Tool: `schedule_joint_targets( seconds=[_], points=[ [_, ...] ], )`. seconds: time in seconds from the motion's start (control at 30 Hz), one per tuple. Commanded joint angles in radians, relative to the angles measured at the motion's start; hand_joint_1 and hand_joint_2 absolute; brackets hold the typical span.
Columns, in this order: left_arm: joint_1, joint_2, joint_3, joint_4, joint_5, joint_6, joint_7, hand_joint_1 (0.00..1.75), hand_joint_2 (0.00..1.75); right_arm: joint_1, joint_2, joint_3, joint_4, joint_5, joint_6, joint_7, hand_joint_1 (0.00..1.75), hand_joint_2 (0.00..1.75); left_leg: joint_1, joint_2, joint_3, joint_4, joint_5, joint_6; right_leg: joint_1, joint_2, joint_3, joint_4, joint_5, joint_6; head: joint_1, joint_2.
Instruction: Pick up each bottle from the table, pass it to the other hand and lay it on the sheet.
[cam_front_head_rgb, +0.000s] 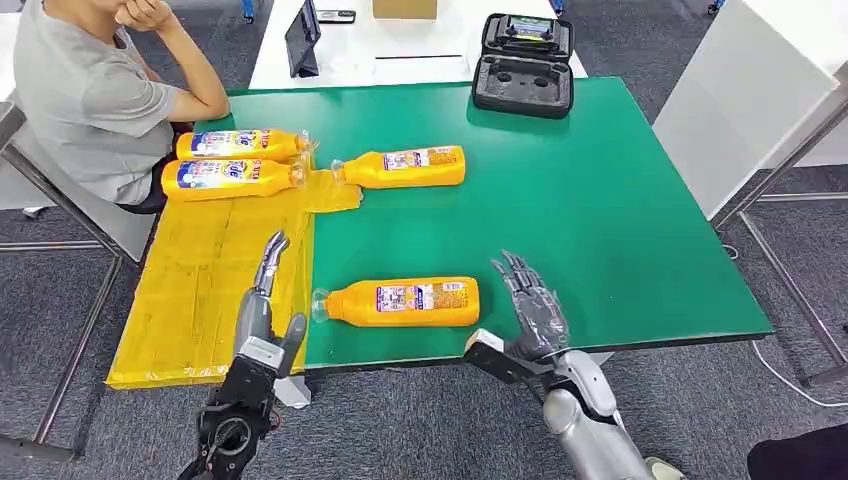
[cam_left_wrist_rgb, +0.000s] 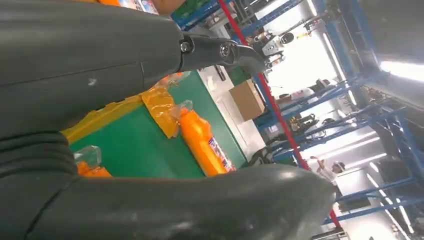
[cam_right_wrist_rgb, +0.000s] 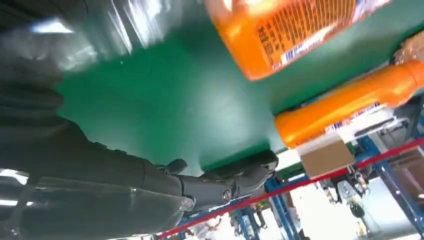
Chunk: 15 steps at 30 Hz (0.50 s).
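Our left hand (cam_front_head_rgb: 262, 320) and right hand (cam_front_head_rgb: 530, 305) are both open and hold nothing. An orange plastic bottle (cam_front_head_rgb: 398, 301) lies on the green counter (cam_front_head_rgb: 600, 210) between them, beside the yellow sheet (cam_front_head_rgb: 215, 270).

2 bottles (cam_front_head_rgb: 235, 160) on sheet (cam_front_head_rgb: 210, 290)

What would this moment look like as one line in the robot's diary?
left hand: open | right hand: open | nearest orange bottle: on green table | yellow sheet: two bottles
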Motion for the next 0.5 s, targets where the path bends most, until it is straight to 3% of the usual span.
schedule_joint_targets(
  seconds=[0.03,0.5],
  points=[
    [-0.044,-0.016,-0.039,0.071,0.009,-0.009,-0.002,0.00,0.00,-0.059,0.016,0.039,0.106,0.012,0.031,-0.041,0.00,1.75,0.000,0.001,0.003,-0.001,0.000,0.000,0.000,0.000,0.003,-0.001,0.000,0.000,0.000,0.000],
    [-0.093,-0.032,-0.064,0.130,0.014,-0.009,-0.017,0.00,0.00,-0.020,0.036,0.097,0.026,0.012,0.060,-0.084,0.00,1.75,0.000,0.000,0.005,-0.001,-0.001,0.000,0.000,-0.002,0.005,-0.001,-0.001,0.000,0.000,0.000]
  ],
)
